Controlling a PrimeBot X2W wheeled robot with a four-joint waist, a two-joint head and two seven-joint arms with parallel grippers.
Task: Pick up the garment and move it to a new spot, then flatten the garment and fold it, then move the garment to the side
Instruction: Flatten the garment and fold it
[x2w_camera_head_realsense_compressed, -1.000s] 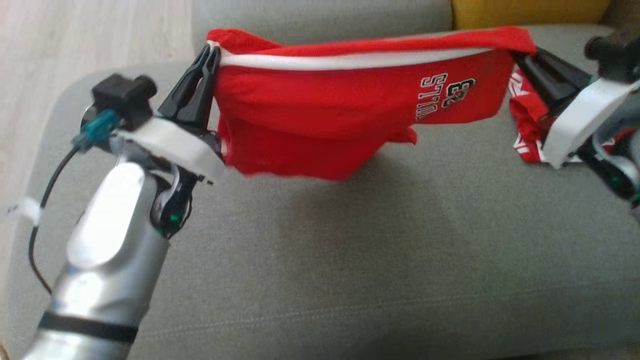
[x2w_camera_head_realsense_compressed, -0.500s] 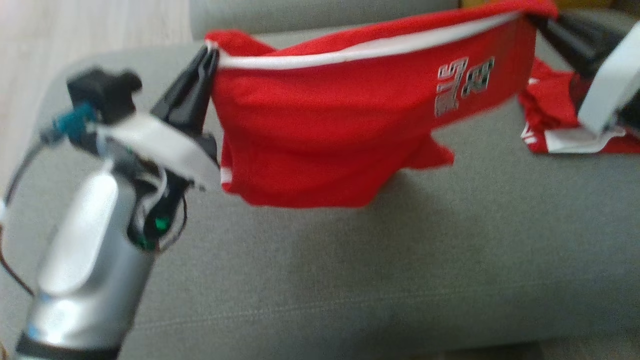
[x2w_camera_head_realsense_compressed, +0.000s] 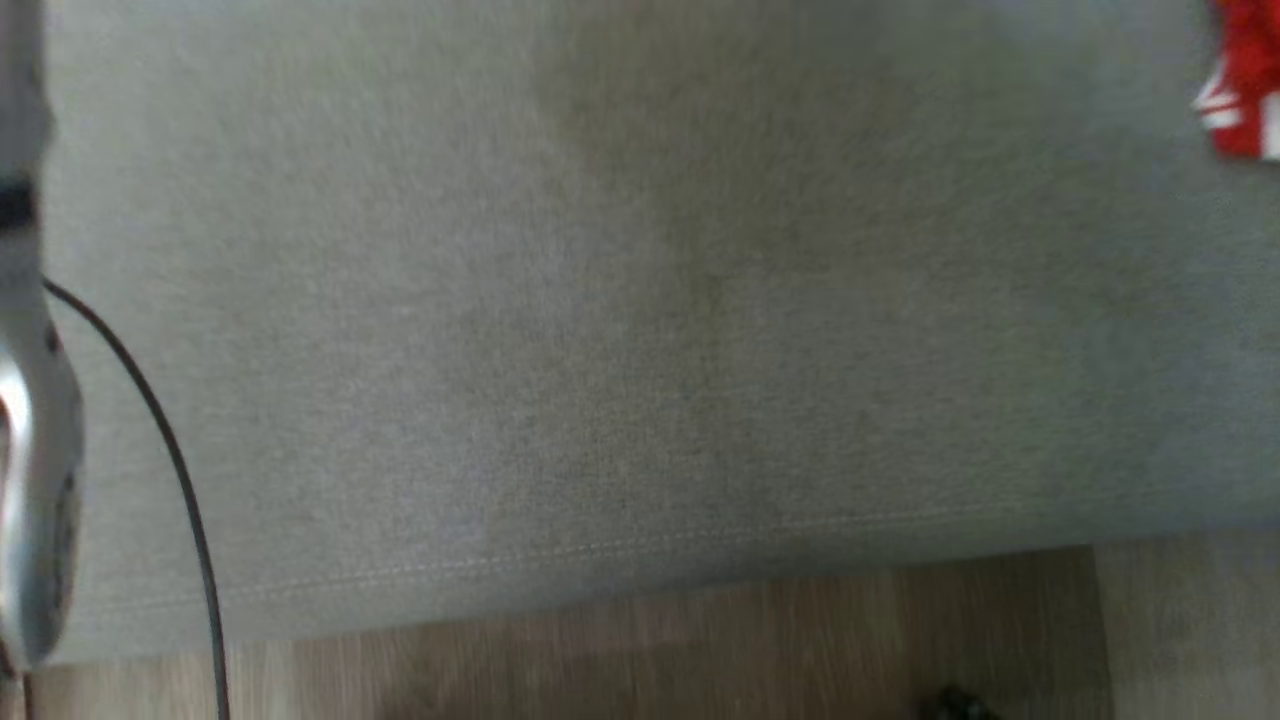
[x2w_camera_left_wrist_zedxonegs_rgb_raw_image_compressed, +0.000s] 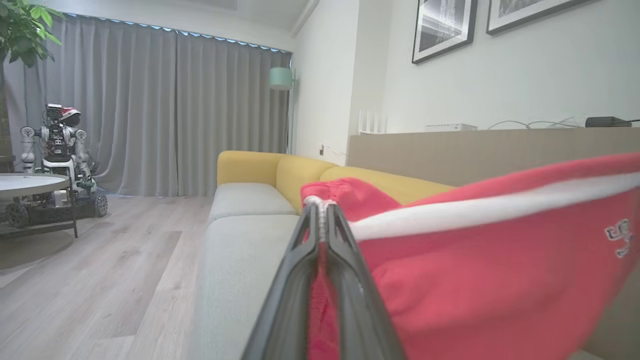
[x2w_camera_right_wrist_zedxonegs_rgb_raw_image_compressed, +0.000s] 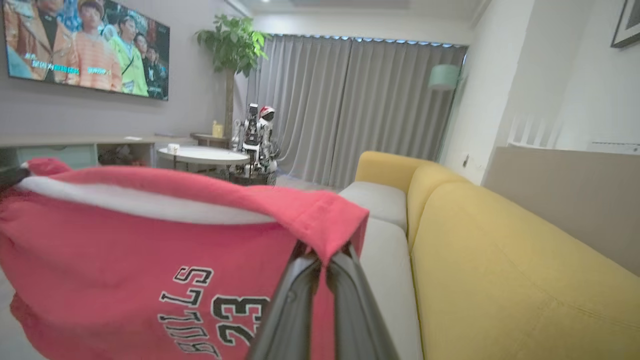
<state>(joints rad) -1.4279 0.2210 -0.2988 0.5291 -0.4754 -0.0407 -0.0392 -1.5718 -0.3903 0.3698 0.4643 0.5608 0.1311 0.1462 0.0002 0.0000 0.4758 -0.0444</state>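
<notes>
The garment (x2w_camera_left_wrist_zedxonegs_rgb_raw_image_compressed: 475, 260) is a red jersey with a white band and dark lettering, stretched in the air between my two grippers above the grey sofa seat (x2w_camera_head_realsense_compressed: 640, 300). My left gripper (x2w_camera_left_wrist_zedxonegs_rgb_raw_image_compressed: 320, 207) is shut on one end of its white-edged hem. My right gripper (x2w_camera_right_wrist_zedxonegs_rgb_raw_image_compressed: 324, 257) is shut on the other end, and the garment (x2w_camera_right_wrist_zedxonegs_rgb_raw_image_compressed: 125, 240) hangs off to that view's left. In the head view a small red and white corner of another garment (x2w_camera_head_realsense_compressed: 1245, 90) on the sofa shows at the top right, and my pale left forearm (x2w_camera_head_realsense_compressed: 30, 450) runs along the left edge.
The sofa's front edge meets wooden floor (x2w_camera_head_realsense_compressed: 700, 650) at the bottom of the head view. A black cable (x2w_camera_head_realsense_compressed: 170, 460) hangs by my left forearm. Yellow back cushions (x2w_camera_right_wrist_zedxonegs_rgb_raw_image_compressed: 500, 250) line the sofa. A round table (x2w_camera_left_wrist_zedxonegs_rgb_raw_image_compressed: 25, 182) and another robot (x2w_camera_left_wrist_zedxonegs_rgb_raw_image_compressed: 60, 145) stand across the room.
The head camera has tilted down, so both grippers and all of the held garment have left its picture. Both grippers were shut on the stretched garment before, as now.
</notes>
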